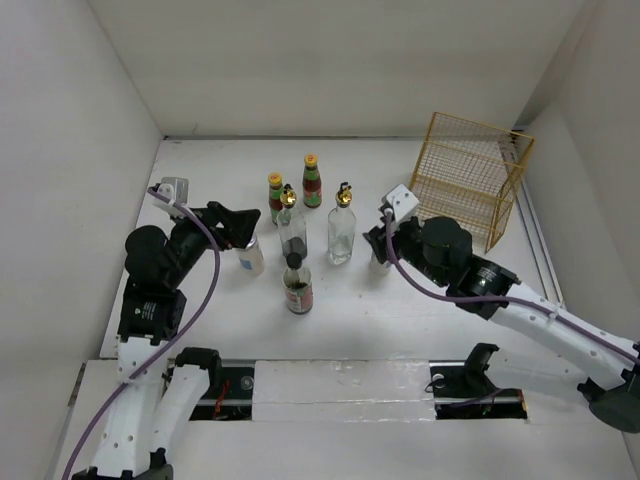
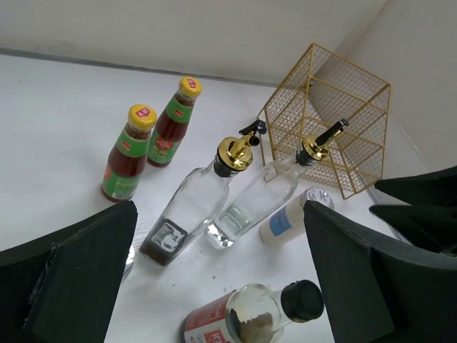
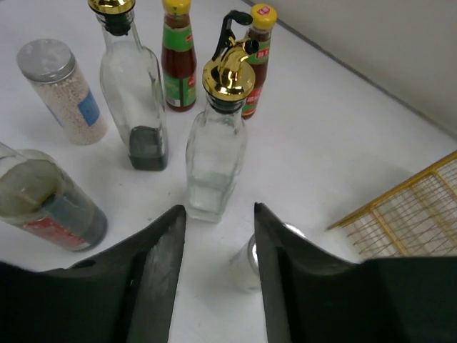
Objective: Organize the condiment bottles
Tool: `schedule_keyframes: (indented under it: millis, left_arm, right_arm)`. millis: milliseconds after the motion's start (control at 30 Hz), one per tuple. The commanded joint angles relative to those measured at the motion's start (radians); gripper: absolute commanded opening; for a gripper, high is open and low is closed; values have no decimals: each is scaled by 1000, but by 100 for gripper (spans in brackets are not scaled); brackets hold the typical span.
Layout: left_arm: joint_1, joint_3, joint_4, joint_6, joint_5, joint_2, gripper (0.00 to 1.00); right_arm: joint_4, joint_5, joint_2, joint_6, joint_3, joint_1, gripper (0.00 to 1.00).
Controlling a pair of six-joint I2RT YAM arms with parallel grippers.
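At the left of the table (image 1: 360,320), the left fingers (image 2: 71,286) are spread wide with nothing held, and a white shaker (image 1: 250,256) stands just beside them. In the middle, two red-sauce bottles (image 1: 275,197) are set at the back, two clear gold-capped bottles (image 1: 342,232) before them, and a black-capped bottle (image 1: 298,285) nearest. Further right, a silver-lidded shaker (image 3: 250,259) stands below the right fingers (image 3: 153,279), which are partly parted and not closed on it. The yellow wire rack (image 1: 470,180) is farthest right.

Two red-sauce bottles (image 1: 275,197) (image 1: 312,180), two gold-spouted glass bottles (image 1: 292,232) (image 1: 342,235), one black-capped bottle (image 1: 298,285), two shakers (image 3: 64,93) (image 3: 250,259) — one wire rack (image 1: 470,180)
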Motion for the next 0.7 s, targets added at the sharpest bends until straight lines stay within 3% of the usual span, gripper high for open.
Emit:
schedule_keyframes:
  millis: [0, 33, 67, 167, 200, 233, 267, 300, 333, 433, 600, 667]
  left_arm:
    - [5, 16, 24, 23, -5, 1, 100]
    - [5, 16, 24, 23, -5, -10, 100]
    - [5, -2, 24, 23, -5, -10, 99]
    - [5, -31, 65, 14, 27, -38, 85]
    - [5, -20, 55, 28, 27, -38, 63]
    - [5, -20, 54, 28, 18, -38, 54]
    - [5, -20, 45, 37, 18, -54, 43]
    - [5, -20, 45, 37, 18, -54, 34]
    - [5, -20, 45, 37, 18, -54, 27]
    - [5, -20, 45, 37, 18, -54, 29]
    - [5, -31, 36, 37, 5, -54, 69]
    - [5, -31, 36, 37, 5, -54, 72]
  right_arm:
    - [103, 37, 19, -2, -2, -3, 44]
    - [124, 37, 19, -2, -2, -3, 26]
    - [124, 48, 48, -2, -2, -3, 0]
    - [124, 57, 97, -14, 34, -3, 0]
    - [124, 57, 132, -14, 53, -3, 6]
    - [137, 71, 149, -14, 53, -3, 18]
    - [137, 81, 166, -14, 67, -3, 34]
    - [137, 82, 200, -14, 85, -3, 63]
    - [137, 82, 215, -14, 85, -3, 73]
    - [137, 62, 281, -23, 122, -18, 90]
    - [156, 39, 387, -33, 185, -18, 94]
    - [167, 55, 434, -33, 208, -18, 94]
